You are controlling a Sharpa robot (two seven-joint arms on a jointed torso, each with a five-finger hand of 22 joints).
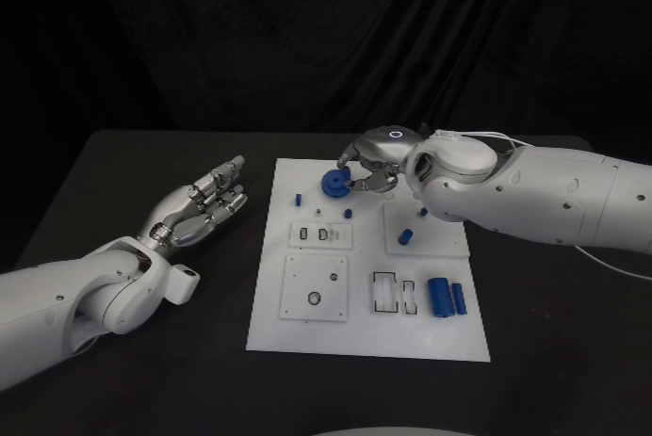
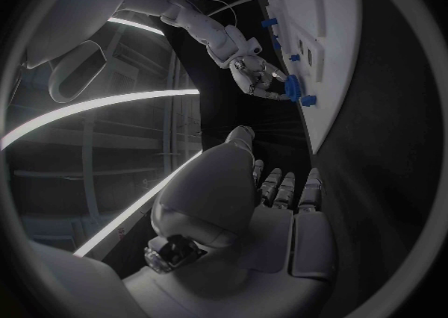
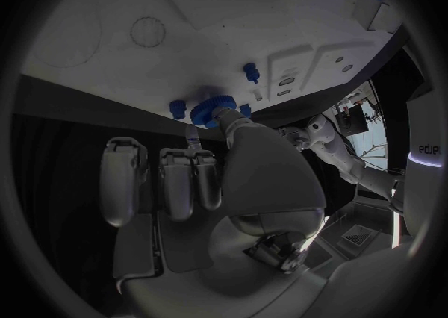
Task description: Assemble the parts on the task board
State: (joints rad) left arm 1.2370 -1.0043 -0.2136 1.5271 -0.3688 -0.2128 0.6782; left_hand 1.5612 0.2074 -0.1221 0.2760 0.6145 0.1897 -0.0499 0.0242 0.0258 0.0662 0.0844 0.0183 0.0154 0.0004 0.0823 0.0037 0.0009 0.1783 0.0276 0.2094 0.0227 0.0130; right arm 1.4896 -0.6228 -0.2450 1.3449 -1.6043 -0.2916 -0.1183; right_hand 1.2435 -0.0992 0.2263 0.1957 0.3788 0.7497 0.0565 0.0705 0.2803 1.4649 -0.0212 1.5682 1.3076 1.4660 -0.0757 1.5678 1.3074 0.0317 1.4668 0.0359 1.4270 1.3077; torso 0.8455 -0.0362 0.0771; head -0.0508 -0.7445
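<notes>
The white task board was laid in the middle of the black table. The right hand was placed over the far edge of the board, and a blue toothed gear was pinched there between its fingertips; in the right wrist view the gear was seen touching the board, with small blue pegs just beside it. The left hand was held above the table, left of the board and apart from it, its fingers stretched out straight and slightly spread, with nothing held in them. Two blue cylinders were lying side by side near the board's right front corner, and a smaller blue part was seen nearer its middle.
</notes>
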